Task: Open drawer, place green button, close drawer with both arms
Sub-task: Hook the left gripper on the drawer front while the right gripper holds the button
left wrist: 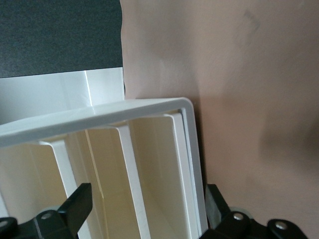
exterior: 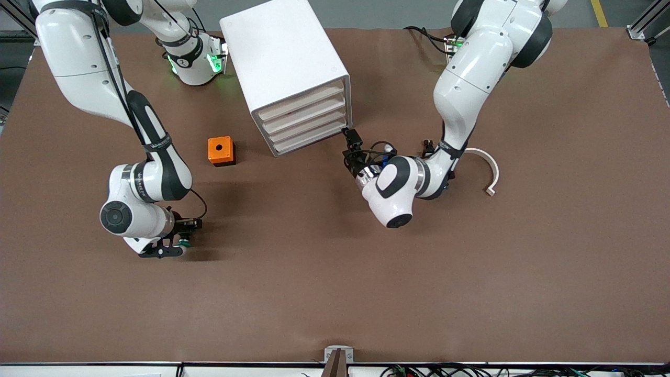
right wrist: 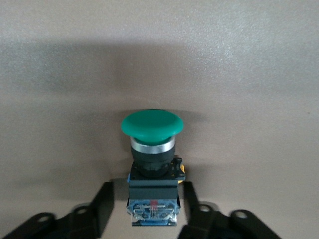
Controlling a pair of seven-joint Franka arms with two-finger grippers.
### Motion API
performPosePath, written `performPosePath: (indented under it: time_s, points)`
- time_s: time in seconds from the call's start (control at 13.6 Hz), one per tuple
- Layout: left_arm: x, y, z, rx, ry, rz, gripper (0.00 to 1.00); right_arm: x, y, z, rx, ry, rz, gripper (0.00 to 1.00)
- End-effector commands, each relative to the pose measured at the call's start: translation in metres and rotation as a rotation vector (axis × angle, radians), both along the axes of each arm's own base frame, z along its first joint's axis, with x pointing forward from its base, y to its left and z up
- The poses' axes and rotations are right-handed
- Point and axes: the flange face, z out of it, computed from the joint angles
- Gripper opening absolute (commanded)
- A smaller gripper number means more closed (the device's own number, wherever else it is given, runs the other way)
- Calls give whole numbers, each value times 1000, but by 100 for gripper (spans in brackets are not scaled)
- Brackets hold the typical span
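Note:
The white cabinet (exterior: 285, 57) stands toward the robots' bases, all its drawers shut; the lower drawers (exterior: 308, 137) face the front camera. My left gripper (exterior: 352, 141) is open at the corner of the cabinet's front by the lower drawers. In the left wrist view its fingers (left wrist: 79, 201) stand wide apart across the cabinet's front frame (left wrist: 192, 149). The button (exterior: 183, 242) lies on the table toward the right arm's end. My right gripper (exterior: 178, 247) is low over it. In the right wrist view the green-capped button (right wrist: 152, 124) lies between the open fingers (right wrist: 102, 204), with small gaps on both sides.
An orange box (exterior: 221, 151) with a round hole sits beside the cabinet, toward the right arm's end. A white curved piece (exterior: 489, 167) lies toward the left arm's end. A small black part (exterior: 428, 144) lies by the left arm's wrist.

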Motion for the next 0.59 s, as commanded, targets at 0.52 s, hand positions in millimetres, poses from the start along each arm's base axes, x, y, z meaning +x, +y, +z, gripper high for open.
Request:
performPosePath:
  time_s: [0.52]
  points:
    - [-30, -59, 4, -27, -23, 28, 88, 3, 0, 14, -29, -25, 24, 21]
